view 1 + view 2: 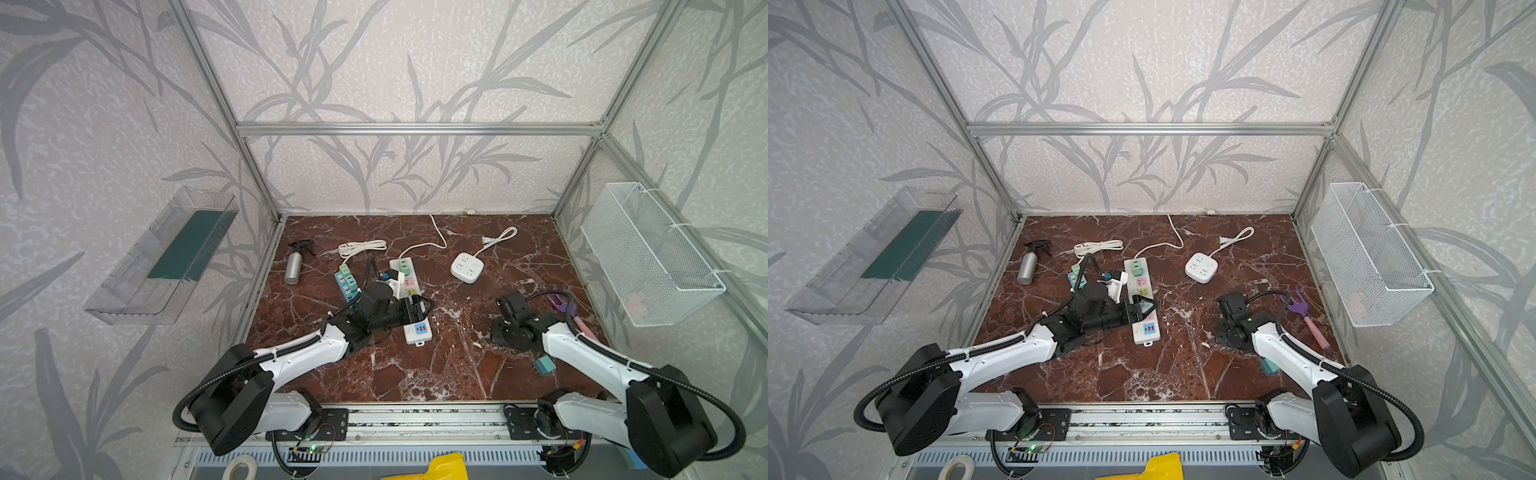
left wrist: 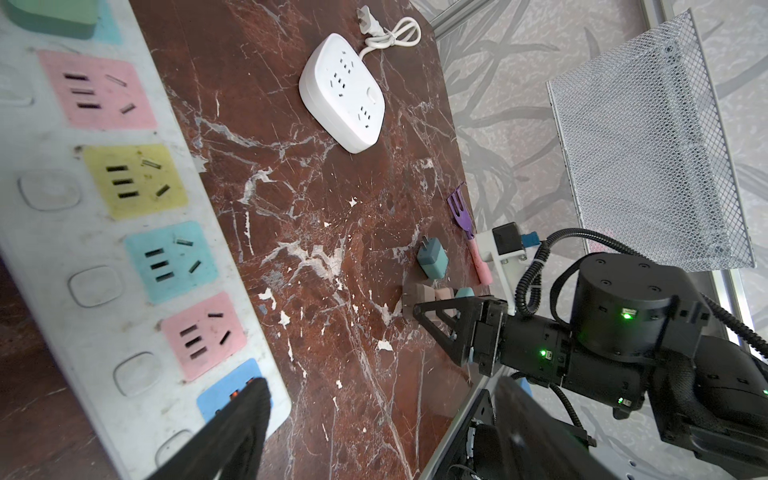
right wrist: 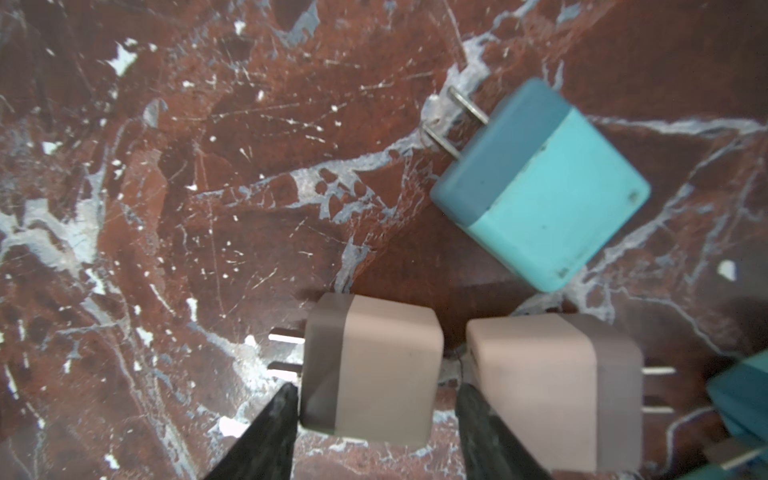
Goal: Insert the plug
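Note:
A pink two-tone plug (image 3: 370, 365) lies flat on the marble with its prongs out to the side. My right gripper (image 3: 378, 395) is open and straddles it: one fingertip (image 3: 286, 409) touches its dark end, and a thin gap shows at the other side. A second pink plug (image 3: 552, 390) and a teal plug (image 3: 540, 183) lie close by. The white power strip (image 1: 417, 336) with coloured sockets (image 2: 170, 262) lies mid-table. My left gripper (image 2: 382, 415) hangs open over the strip's near end, holding nothing. In both top views the right gripper (image 1: 505, 334) points down at the right.
A green plug (image 1: 404, 264) sits in the strip's far socket. A second strip with several plugs (image 1: 347, 282), a spray bottle (image 1: 294, 266), a coiled cord (image 1: 361, 248), a white square socket (image 1: 467, 268) and a purple fork (image 1: 561, 301) lie around. A wire basket (image 1: 652, 253) hangs on the right wall.

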Robot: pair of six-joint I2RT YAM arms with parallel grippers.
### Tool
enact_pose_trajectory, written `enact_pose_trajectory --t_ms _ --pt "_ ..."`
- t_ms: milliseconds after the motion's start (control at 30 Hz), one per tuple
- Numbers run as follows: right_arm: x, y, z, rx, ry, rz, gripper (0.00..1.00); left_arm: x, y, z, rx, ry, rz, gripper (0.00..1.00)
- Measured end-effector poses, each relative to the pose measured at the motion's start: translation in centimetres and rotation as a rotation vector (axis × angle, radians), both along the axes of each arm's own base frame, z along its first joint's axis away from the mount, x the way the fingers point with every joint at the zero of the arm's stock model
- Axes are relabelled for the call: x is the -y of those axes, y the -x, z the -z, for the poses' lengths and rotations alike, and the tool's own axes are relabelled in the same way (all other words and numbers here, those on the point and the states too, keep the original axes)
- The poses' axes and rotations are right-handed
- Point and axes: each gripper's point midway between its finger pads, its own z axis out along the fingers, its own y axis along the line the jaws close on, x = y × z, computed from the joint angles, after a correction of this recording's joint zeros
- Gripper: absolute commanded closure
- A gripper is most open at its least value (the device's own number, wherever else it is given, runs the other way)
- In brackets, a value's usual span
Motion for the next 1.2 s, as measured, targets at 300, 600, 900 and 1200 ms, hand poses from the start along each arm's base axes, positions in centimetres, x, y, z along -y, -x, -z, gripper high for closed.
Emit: enact_pose_trajectory --t_ms 300,600,900,1200 --pt "-1.5 -0.6 0.0 0.002 -0.065 -0.051 0.6 -0.4 0.3 0.5 -0.005 -0.034 0.005 0.15" --pt "-9.2 -1.2 -0.8 0.025 -0.046 -0.406 0.52 -0.6 -0.4 0.5 0.044 -0.096 0.005 0.13" --pt "-11.7 0.0 1.0 -0.032 0.02 -0.602 0.29 -1.3 -2.0 1.1 0.13 -0.135 -0.067 0.3" --pt "-10.6 -0.1 -4.3 0.09 -0.003 -0.586 0.24 0.5 -1.5 1.7 0.294 -0.346 0.002 0.09"
